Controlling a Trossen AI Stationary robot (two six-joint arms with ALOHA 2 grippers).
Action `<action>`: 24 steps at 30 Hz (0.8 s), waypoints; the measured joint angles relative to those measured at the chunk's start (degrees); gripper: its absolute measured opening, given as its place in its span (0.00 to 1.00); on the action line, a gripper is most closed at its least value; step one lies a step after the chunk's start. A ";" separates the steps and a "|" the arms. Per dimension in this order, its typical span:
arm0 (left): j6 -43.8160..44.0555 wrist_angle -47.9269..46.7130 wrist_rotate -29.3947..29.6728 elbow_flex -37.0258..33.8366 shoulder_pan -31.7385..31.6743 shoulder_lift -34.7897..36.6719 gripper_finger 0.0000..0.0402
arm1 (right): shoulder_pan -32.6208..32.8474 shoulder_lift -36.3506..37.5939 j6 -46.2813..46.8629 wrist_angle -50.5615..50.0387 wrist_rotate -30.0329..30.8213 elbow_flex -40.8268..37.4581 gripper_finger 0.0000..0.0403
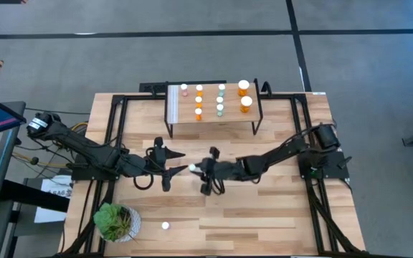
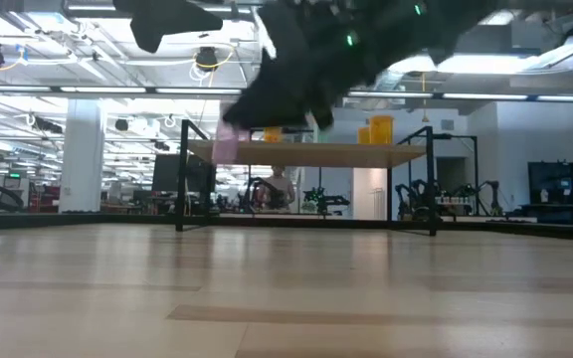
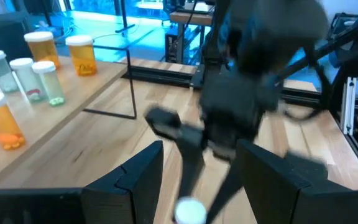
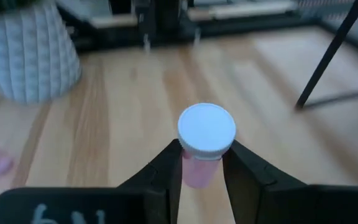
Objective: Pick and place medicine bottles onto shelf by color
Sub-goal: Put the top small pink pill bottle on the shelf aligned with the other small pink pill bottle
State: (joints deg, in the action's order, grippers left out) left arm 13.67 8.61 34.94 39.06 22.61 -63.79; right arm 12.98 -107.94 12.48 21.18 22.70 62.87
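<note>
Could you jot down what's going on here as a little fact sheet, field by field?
Right gripper: shut on a pink bottle with a white cap, lifted off the table's middle
Left gripper: open, empty, close beside it
Shelf: far side of table, holds pink, orange and pale green bottles
Wide orange bottles: two, at the shelf's right end
Loose bottle: on the near tabletop, by the potted plant

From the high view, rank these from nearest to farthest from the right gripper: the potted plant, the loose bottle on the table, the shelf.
Measured from the right gripper, mid-table, its jaws shut on a pink bottle:
1. Shelf, straight beyond it at the table's far side.
2. Loose bottle, near the front edge; close to the shelf's distance.
3. Potted plant, front left corner.
</note>
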 joint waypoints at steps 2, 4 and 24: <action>-0.41 -0.12 0.00 0.26 0.00 0.00 0.47 | -0.92 2.01 -1.63 0.07 0.00 0.67 0.29; -0.50 -0.10 0.02 0.29 0.00 0.02 0.47 | -1.58 4.07 -2.70 -0.16 0.00 0.72 0.29; -0.70 -1.03 3.57 0.33 0.28 -1.62 0.52 | -3.00 14.30 -5.01 -2.63 0.11 0.70 0.29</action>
State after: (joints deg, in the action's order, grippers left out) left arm 12.97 7.57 38.51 39.40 22.90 -65.41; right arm 9.98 -93.65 7.46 18.55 22.81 63.57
